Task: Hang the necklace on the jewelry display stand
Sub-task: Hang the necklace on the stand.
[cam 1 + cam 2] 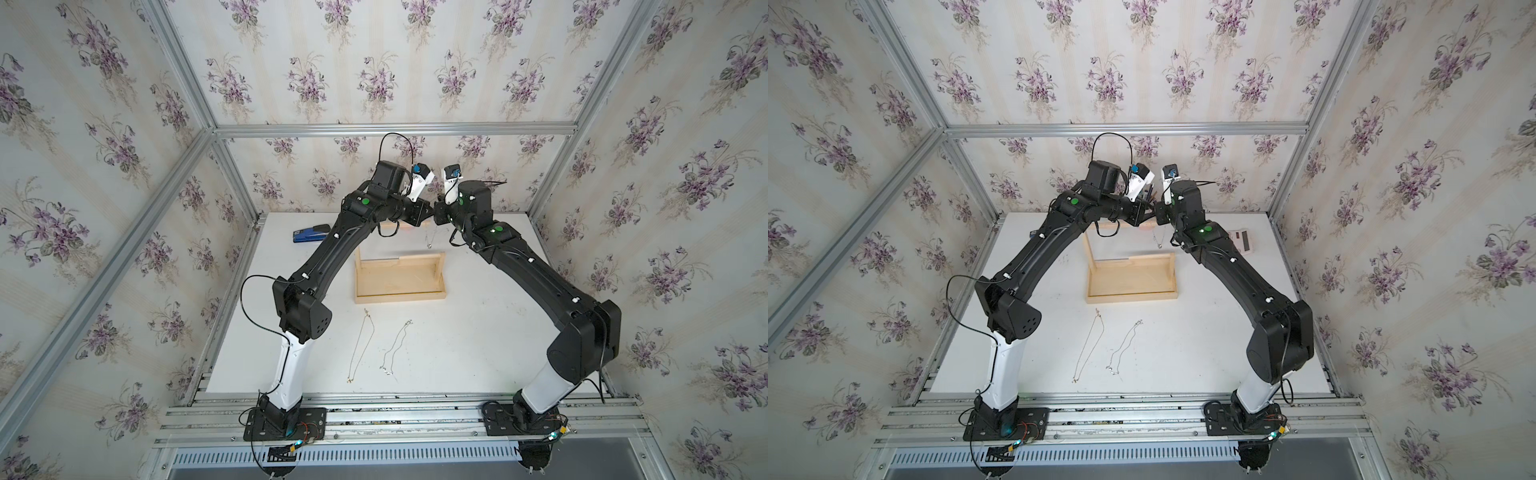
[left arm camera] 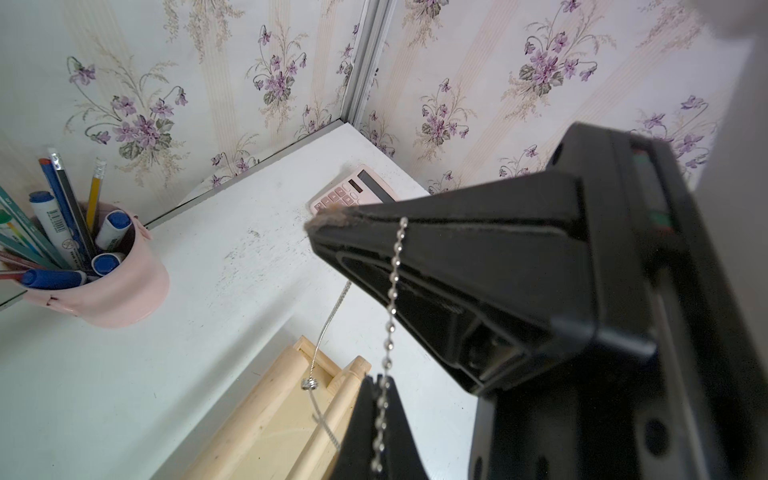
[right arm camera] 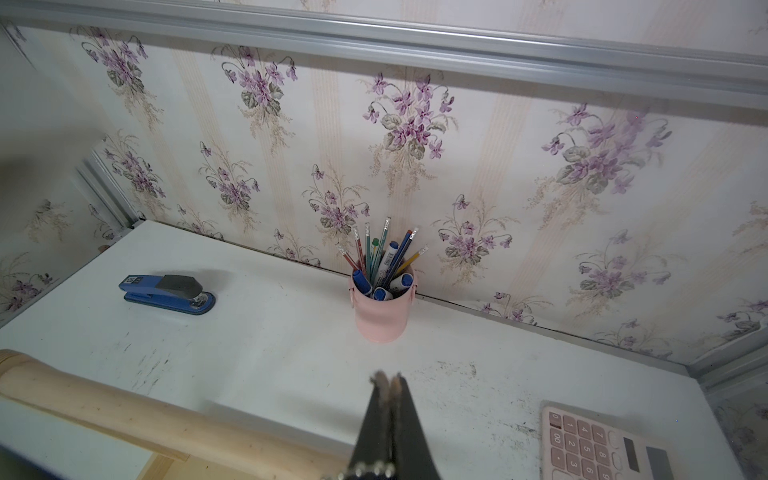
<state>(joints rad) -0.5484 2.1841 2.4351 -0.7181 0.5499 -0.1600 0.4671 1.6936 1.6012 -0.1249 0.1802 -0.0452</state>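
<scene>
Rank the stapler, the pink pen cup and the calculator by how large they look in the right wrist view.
1. The calculator, largest, though partly cut off and nearest the camera.
2. The pink pen cup.
3. The stapler, smallest.

Two arms arch in from near edge, wrists meeting high over far centre of table (image 1: 478, 332). Left gripper (image 1: 430, 211) and right gripper (image 1: 436, 212) tip to tip, jaws closed. Necklace (image 1: 429, 237) dangles just below them. Stand (image 1: 399, 296): tray base on table, post (image 1: 359, 257) at left corner, top bar (image 1: 392, 225) mostly hidden behind arms. Gold chain (image 1: 360, 347) and silver chain (image 1: 395, 347) lie side by side in front of tray, apart. Blue stapler (image 1: 311, 234) far left.
</scene>
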